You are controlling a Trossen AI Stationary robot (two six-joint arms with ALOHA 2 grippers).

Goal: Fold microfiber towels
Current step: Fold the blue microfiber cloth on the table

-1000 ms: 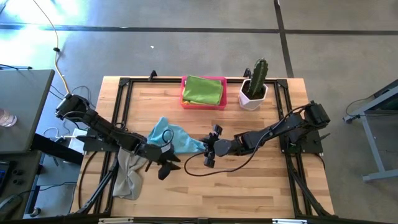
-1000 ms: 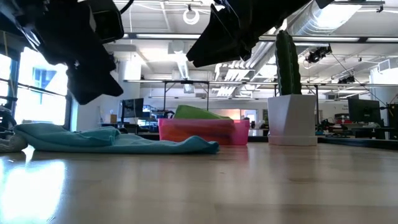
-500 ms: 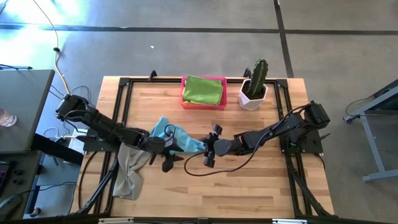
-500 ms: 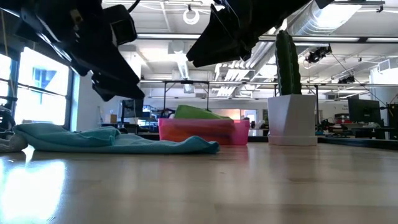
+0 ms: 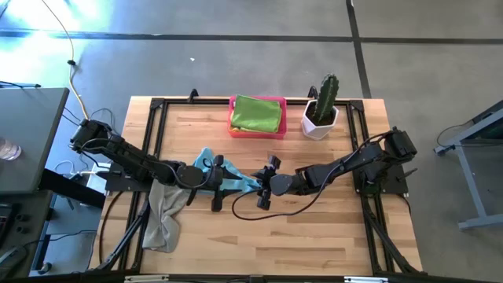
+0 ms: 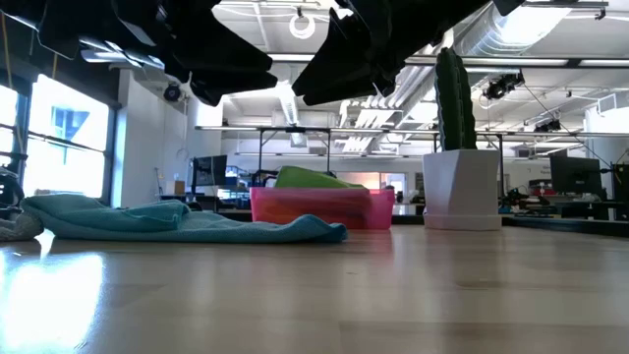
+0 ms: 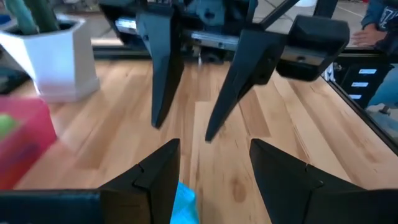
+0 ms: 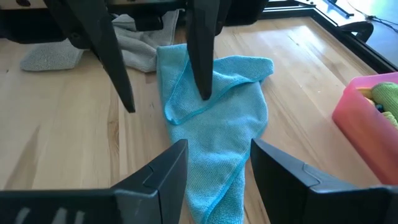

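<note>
We judged task early-to-mid. Light blue microfiber towel (image 5: 206,167) lay crumpled, unfolded, mid-table. Grey microfiber towel (image 5: 161,216) lay on table's near-left side. Lime green towel (image 5: 257,114) sat folded in pink rectangular plastic tray (image 5: 256,134) at far side. Left gripper (image 5: 218,182) and right gripper (image 5: 267,182) hovered above blue towel, fingers parted, holding nothing.

both arms are showing matte black, jointed casings with thin black cables looping loosely along them. the left hand (image 5: 218,182) is wearing two long, tapering, wedge-shaped black fingers (image 8: 201,43), and the right hand (image 5: 266,182) is showing the same dark pointed pair (image 7: 163,62).
</note>
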